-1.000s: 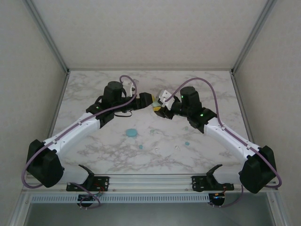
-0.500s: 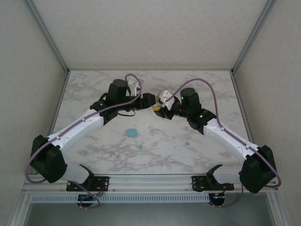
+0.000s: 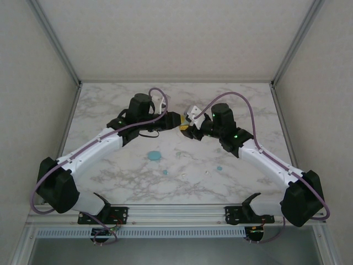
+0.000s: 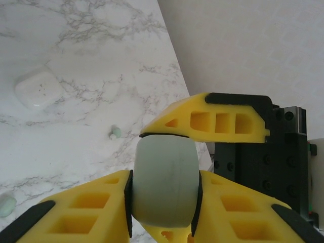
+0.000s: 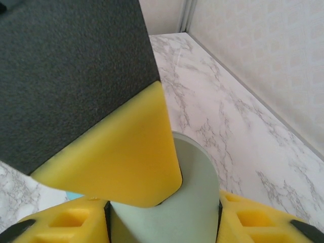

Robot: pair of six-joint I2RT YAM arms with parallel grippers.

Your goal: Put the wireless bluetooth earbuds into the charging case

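Clamping a pale green case (image 4: 164,167) by its sides, the left hand (image 4: 163,195) holds it off the table (image 4: 76,45). The right hand (image 5: 163,215) is clenched on the same case, one finger (image 4: 202,121) on either side. Loose on the table, well apart from the case and towards the arm bases, lie a teal earbud (image 3: 164,172), a second teal earbud (image 3: 219,167) and a pale green earbud (image 4: 115,132). Fingers cover much of the case; whether its lid is open cannot be told. A pale green object (image 4: 4,205) is cut off at the left wrist view's edge. Each earbud is a tiny rounded pebble.

No readable text, labels or numbers anywhere, seemingly.
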